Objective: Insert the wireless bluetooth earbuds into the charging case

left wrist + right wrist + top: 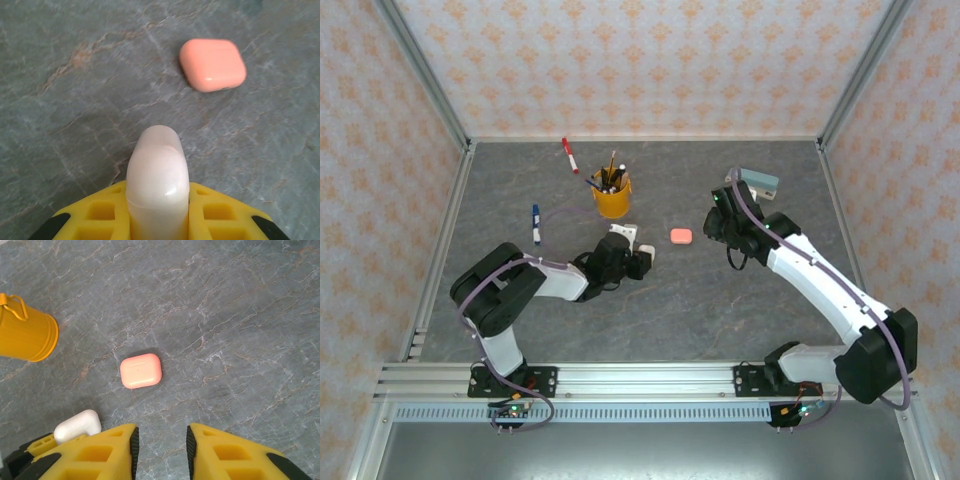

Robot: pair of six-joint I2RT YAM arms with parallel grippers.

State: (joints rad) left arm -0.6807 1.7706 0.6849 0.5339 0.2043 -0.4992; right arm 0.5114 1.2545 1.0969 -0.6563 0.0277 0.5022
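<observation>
A white charging case (157, 175) stands closed between my left gripper's (158, 202) yellow fingers, which are shut on it just above the table; the same white case (77, 426) lies at the lower left of the right wrist view. A salmon-pink charging case (681, 236) lies closed and flat on the grey table, a short way right of the left gripper (638, 258); this pink case (140, 370) (212, 64) is also ahead of both wrist cameras. My right gripper (161, 442) hangs open above bare table, short of the pink case, nothing between its pads. The earbuds are out of view.
A yellow cup (612, 196) with pens stands behind the left gripper, and that cup (25, 330) is also at the left edge of the right wrist view. A red marker (569, 155) and a blue marker (536, 224) lie back left. A grey-green block (758, 182) sits beyond the right arm.
</observation>
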